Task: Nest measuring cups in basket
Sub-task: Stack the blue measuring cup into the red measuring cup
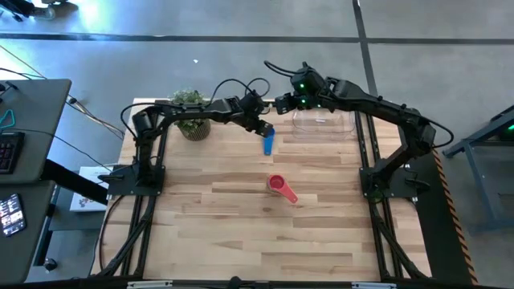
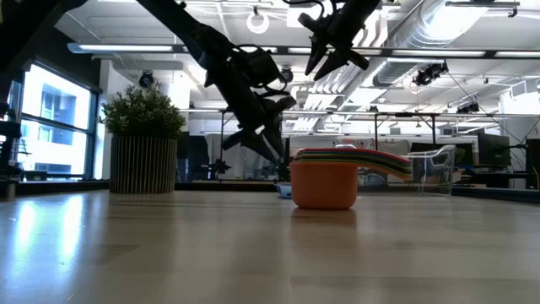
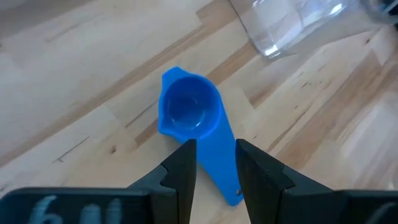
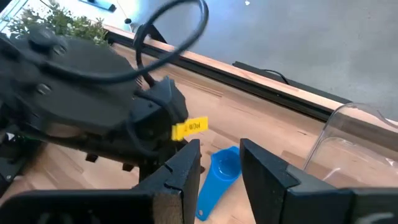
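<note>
Two measuring-cup items lie on the wooden table [image 1: 241,233]: nearest, just below the middle of the high view, a nested stack of cups [image 1: 281,187] with a red-pink one uppermost; in the low view the stack shows an orange bowl at centre frame. Farther back, above centre, the blue cup [image 1: 268,142] lies alone on the boards. The left gripper [image 1: 265,128] hovers just above its handle, fingers apart and clamped on nothing. The right gripper [image 1: 283,103] hangs just beyond, fingers parted, apparently empty. Right of both, upper centre, sits the clear basket [image 1: 323,122]. A potted plant [image 1: 191,113] stands at upper left.
</note>
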Controlling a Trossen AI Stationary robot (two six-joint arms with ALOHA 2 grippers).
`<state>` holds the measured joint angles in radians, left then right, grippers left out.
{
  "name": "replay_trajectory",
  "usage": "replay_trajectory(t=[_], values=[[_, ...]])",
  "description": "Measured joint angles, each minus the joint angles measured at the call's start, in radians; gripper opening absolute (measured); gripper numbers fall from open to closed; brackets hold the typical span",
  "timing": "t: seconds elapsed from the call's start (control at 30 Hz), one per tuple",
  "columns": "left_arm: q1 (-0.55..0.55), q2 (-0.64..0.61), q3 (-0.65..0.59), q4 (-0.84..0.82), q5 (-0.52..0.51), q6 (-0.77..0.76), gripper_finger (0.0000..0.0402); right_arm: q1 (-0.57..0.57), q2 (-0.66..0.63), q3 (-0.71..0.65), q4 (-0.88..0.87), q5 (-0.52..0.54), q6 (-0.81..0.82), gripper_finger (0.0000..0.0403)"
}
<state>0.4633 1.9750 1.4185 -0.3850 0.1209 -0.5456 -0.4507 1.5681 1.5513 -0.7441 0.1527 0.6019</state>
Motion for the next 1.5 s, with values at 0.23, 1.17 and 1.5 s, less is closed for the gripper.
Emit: replay_trajectory(t=[0.23, 1.17, 1.5], values=[[0.0, 0.049, 0.0, 0.022, -0.001, 0.006, 0.0104, 0.003, 0.0, 0.0, -0.001, 0.0, 0.0, 0.0105], [0.043, 0.061, 0.0, 0.093, -0.033, 0.121, 0.0104, 0.015, 0.0, 0.0, 0.0, -0.003, 0.0, 0.0105], [0.043, 0.068, 0.0, 0.096, -0.011, 0.137, 0.0104, 0.015, 0.0, 0.0, 0.001, -0.002, 0.011, 0.0105]])
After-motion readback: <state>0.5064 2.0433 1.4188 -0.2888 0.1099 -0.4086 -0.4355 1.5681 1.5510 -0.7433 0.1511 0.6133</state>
